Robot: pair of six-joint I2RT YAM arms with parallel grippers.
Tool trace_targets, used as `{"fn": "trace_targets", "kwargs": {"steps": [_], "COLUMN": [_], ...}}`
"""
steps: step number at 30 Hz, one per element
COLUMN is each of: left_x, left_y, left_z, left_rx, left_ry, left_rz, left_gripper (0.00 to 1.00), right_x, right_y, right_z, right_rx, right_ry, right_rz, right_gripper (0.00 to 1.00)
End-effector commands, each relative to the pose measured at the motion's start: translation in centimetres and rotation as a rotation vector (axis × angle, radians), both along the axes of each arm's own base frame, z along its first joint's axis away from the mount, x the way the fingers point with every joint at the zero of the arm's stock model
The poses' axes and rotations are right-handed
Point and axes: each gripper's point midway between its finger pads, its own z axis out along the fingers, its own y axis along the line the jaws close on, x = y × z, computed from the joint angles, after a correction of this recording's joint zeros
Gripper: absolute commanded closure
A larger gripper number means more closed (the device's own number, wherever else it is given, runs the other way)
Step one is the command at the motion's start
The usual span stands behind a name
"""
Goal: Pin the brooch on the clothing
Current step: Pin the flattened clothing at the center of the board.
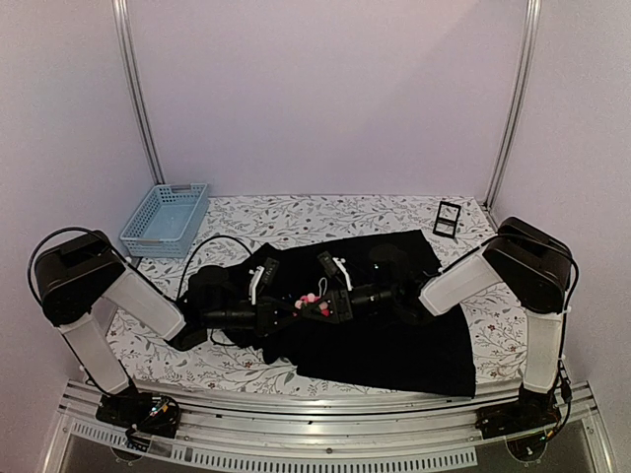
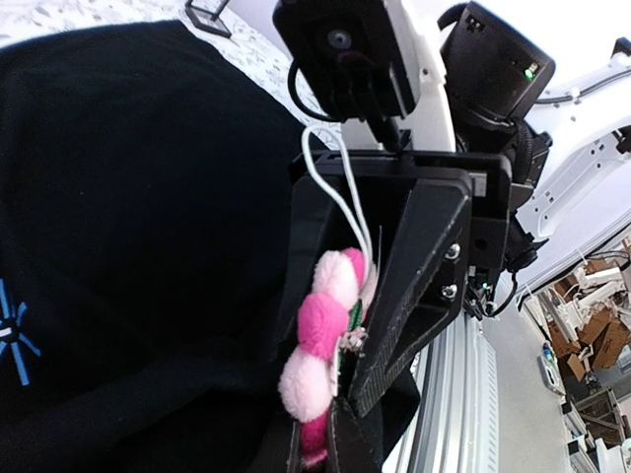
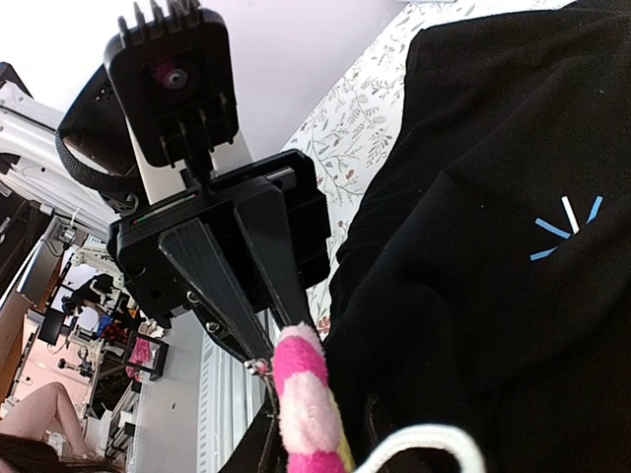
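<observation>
Pink petals of the brooch (image 1: pixel 311 298) show between the two tools, which meet tip to tip above the middle of the table (image 1: pixel 296 212), somewhat nearer its near edge than its far edge. The left tool (image 1: pixel 293 310) reaches in from the left side and the right tool (image 1: pixel 325 305) from the right. The brooch is held edge-up over the left part of the shirt (image 1: pixel 394 335).

In the left wrist view, the brooch (image 2: pixel 320 335) stands as a column of pink and pale pink puffs between the right tool's black fingers (image 2: pixel 414 266), which are closed to a narrow gap around it. A bit of green and metal shows at its back edge. In the right wrist view, the left tool's fingers (image 3: pixel 212 281) taper almost together, and their tips pinch the upper edge of the brooch (image 3: pixel 301 384).

The shirt is black and lies spread flat from the table's middle toward the near right corner, with its fabric loosely rumpled. A small blue star mark (image 3: pixel 564 227) sits on the chest, well apart from the brooch, and it also shows at the left edge of the left wrist view (image 2: pixel 15 335).

A light blue basket (image 1: pixel 128 236) stands at the far left corner. A small black stand (image 1: pixel 447 218) sits near the far right corner, just beyond the shirt.
</observation>
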Motion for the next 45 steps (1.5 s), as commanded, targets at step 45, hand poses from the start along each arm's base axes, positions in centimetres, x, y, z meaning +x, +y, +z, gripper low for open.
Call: {"fn": "trace_targets", "kwargs": {"steps": [45], "left_x": [-3.8], "left_y": [-1.5], "left_z": [2.1], "left_rx": [-0.032], "left_ry": [-0.101], "left_rz": [-0.165], "left_gripper": [1.00], "right_x": [1.3], "right_y": [-1.5], "right_z": [1.2], "right_rx": [0.031], "right_ry": [-0.010], "right_rz": [-0.085], "right_gripper": [0.71]}}
